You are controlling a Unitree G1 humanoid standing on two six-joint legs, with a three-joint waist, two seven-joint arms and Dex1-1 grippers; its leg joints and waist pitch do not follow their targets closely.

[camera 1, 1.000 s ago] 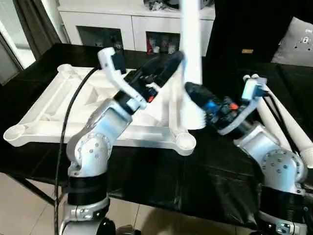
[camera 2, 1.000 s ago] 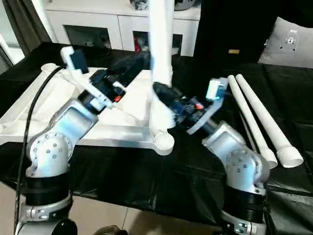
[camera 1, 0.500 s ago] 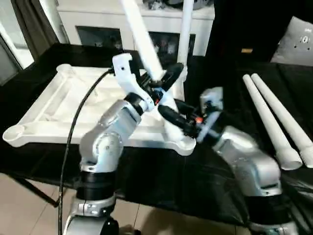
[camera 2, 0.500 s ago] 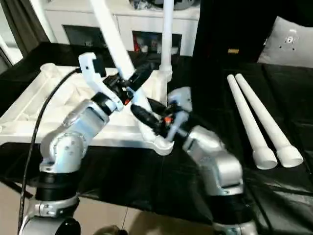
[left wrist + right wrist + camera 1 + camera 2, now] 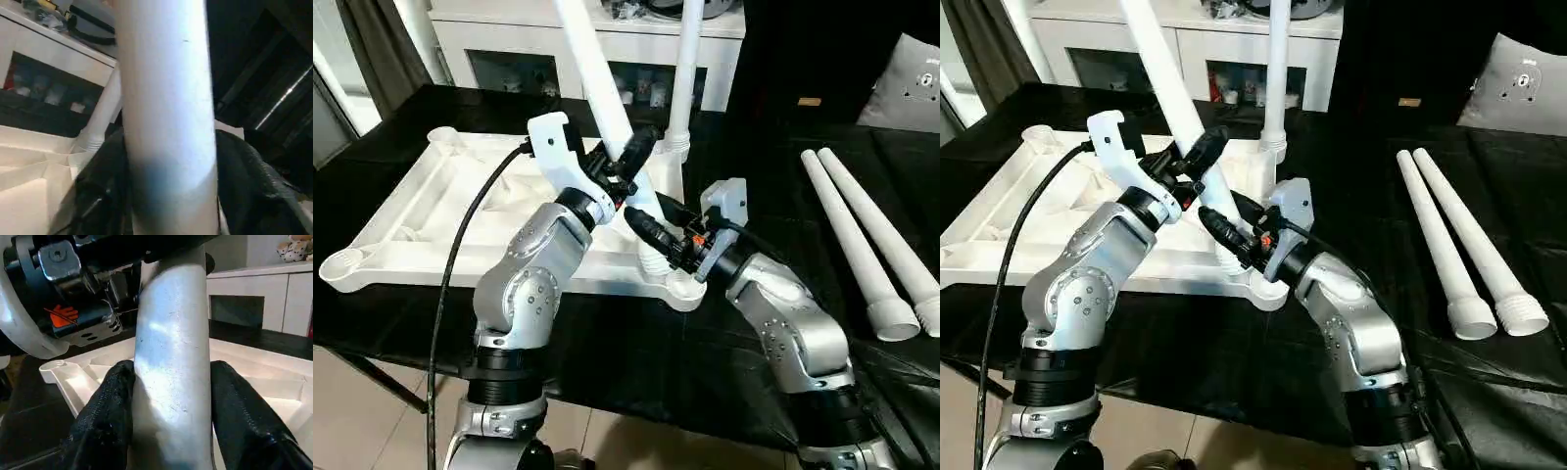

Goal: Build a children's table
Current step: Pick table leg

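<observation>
Here, leg point(image 5: 597, 83) between both claws

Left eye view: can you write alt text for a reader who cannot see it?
Both grippers, left and right, clamp a tilted white leg whose lower end is just left of the tabletop's near corner socket. Another leg stands upright in the far corner; two spare legs lie on the black table.

Head stereo looks down; wrist cameras near same leg point(image 5: 172, 382).

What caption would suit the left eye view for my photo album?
Both grippers, left and right, clamp a tilted white leg at the upturned tabletop's near corner socket.
</observation>
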